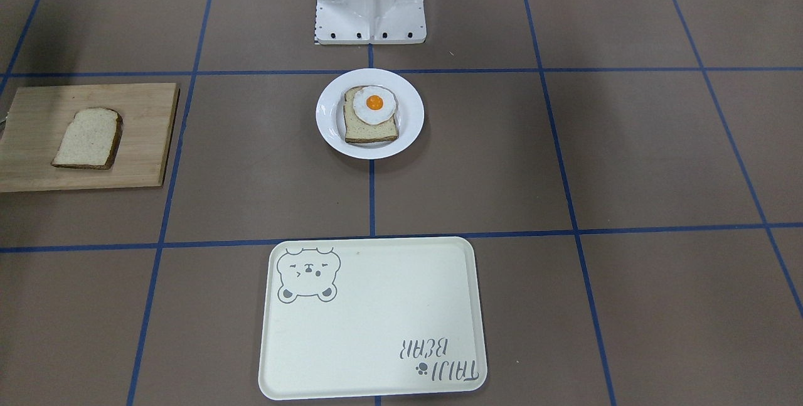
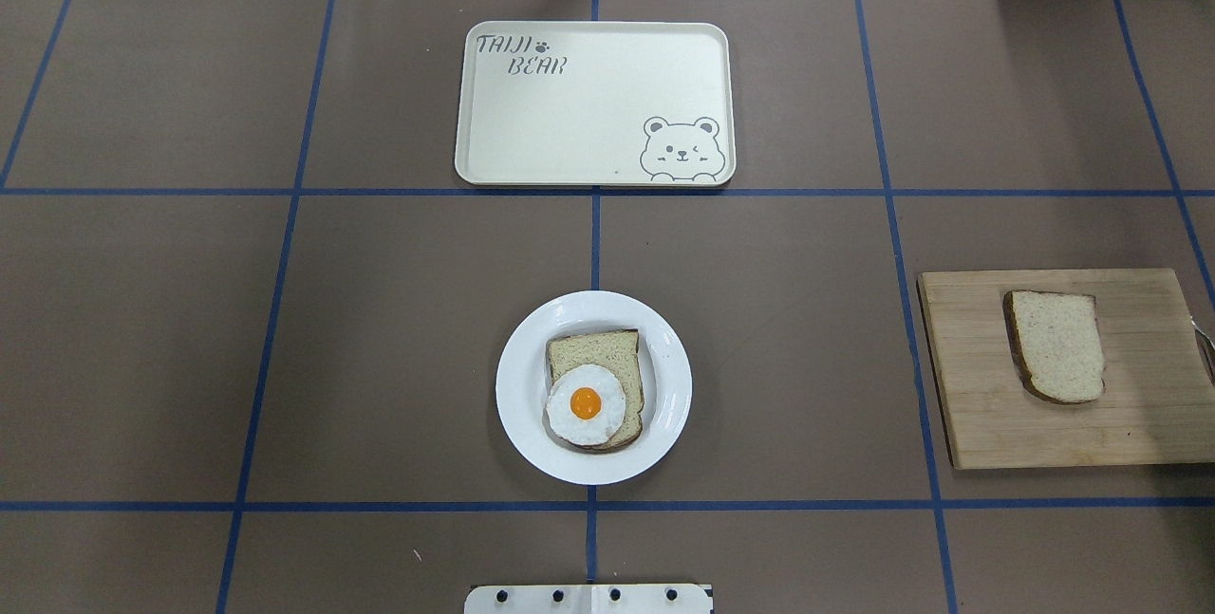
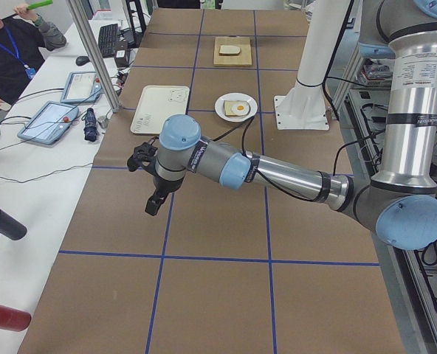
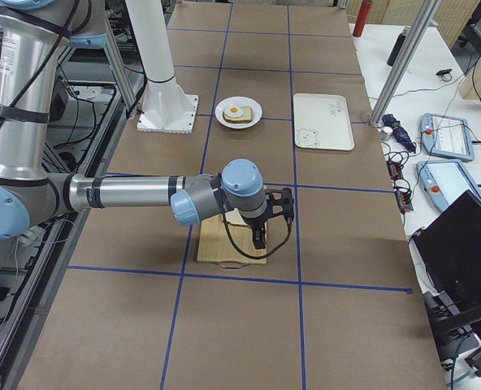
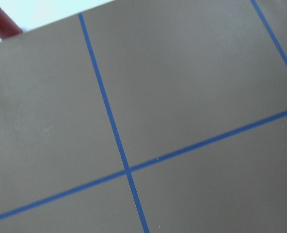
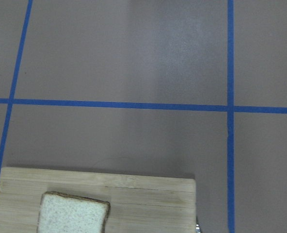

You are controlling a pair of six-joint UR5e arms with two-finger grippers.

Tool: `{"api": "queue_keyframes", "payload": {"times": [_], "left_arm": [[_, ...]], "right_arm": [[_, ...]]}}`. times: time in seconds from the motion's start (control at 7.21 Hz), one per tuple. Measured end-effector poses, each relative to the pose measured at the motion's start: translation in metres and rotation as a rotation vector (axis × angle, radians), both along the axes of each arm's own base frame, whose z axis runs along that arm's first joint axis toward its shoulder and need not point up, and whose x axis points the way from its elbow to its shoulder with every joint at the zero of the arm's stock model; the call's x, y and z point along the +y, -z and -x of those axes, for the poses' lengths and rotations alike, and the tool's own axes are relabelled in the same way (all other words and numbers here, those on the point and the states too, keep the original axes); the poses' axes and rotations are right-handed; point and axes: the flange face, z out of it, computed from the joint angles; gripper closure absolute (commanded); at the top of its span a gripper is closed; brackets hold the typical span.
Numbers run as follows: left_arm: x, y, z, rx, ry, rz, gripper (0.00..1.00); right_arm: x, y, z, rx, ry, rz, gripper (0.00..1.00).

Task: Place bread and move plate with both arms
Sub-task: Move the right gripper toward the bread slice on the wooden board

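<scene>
The left arm (image 3: 292, 177) and right arm (image 4: 127, 193) are silver-grey tubes ringed with black bands, joined by rounded housings with light-blue caps (image 3: 180, 133) and ending in black jaws. A thin black cable (image 3: 351, 145) runs along each arm, and a white printed label (image 3: 414, 74) wraps the left arm's thick tube. Between them stands a white column (image 4: 155, 49) on a ribbed white foot (image 1: 370, 10) with black screws (image 1: 359, 35) along its edge.

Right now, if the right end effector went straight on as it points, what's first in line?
Probably the wooden cutting board, maybe the bread lying on it: the right end effector points down over the board in the exterior right view. Depth is unclear.
</scene>
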Motion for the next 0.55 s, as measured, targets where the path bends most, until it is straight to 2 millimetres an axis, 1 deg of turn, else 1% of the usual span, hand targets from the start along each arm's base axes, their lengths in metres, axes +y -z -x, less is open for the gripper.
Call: {"api": "queue_keyframes", "payload": {"times": [0.28,0.42,0.55], "left_arm": [[0.005,-0.001,0.000,-0.002,0.002,-0.034,0.02],[0.008,-0.003,0.000,-0.001,0.004,-0.042,0.02],[0.011,-0.004,0.000,0.000,0.005,-0.045,0.02]], "right_arm": [[0.000,0.005,0.053,0.005,-0.028,0.062,0.02],[0.002,0.003,0.079,-0.004,-0.046,0.081,0.06],[0.005,-0.003,0.107,-0.022,-0.071,0.084,0.19]]}}
